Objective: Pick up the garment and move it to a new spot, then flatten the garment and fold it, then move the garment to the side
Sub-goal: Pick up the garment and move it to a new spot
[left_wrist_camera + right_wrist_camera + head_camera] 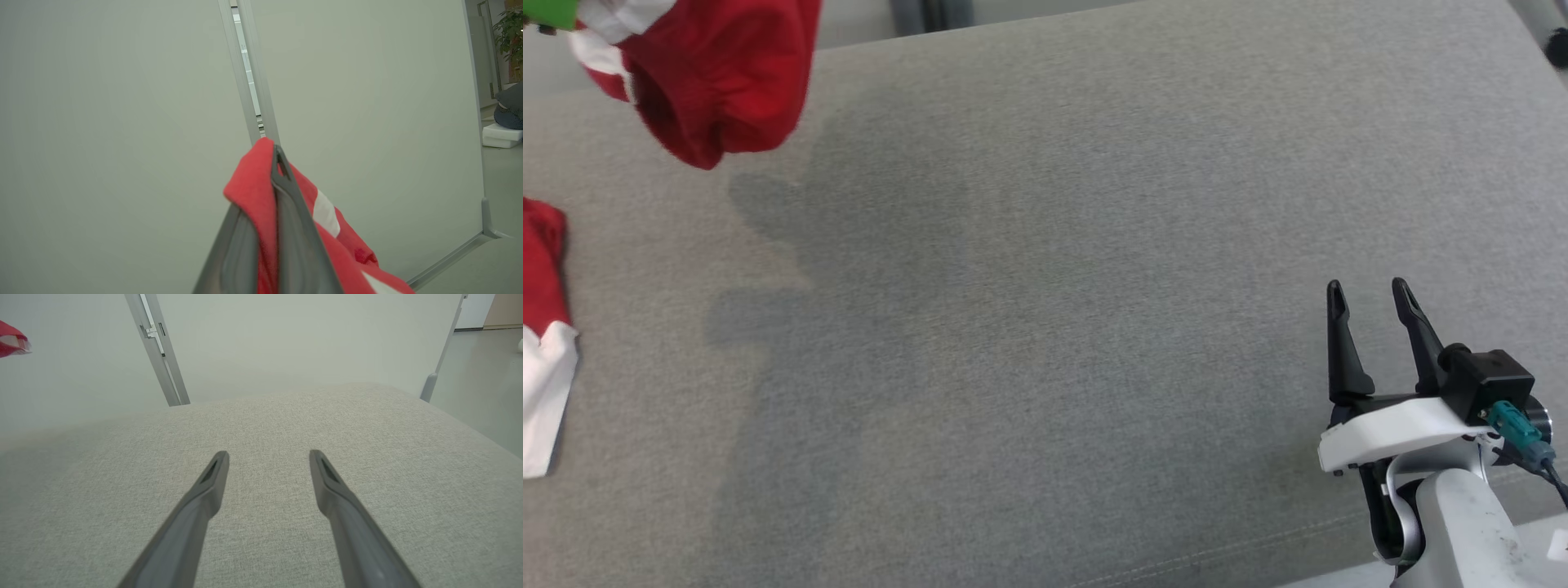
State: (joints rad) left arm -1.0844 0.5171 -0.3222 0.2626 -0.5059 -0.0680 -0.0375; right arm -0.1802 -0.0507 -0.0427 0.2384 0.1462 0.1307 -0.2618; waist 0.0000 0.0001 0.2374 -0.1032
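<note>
Garment (253, 192), red with white panels, is clamped between the closed fingers of the left hand (276, 152), hanging over the table's (1045, 286) far left corner. Right hand (1368, 287): fingers apart, holding nothing, bare grey fabric ahead to the far edge. Far to its left, two red-and-white pieces: upper portion (719, 90), lower portion (543, 327); whether they are joined cannot be told.

Grey fabric surface (1094, 245), pale partition panels (102, 122), metal post (160, 359) between them, potted plant (510, 32)
</note>
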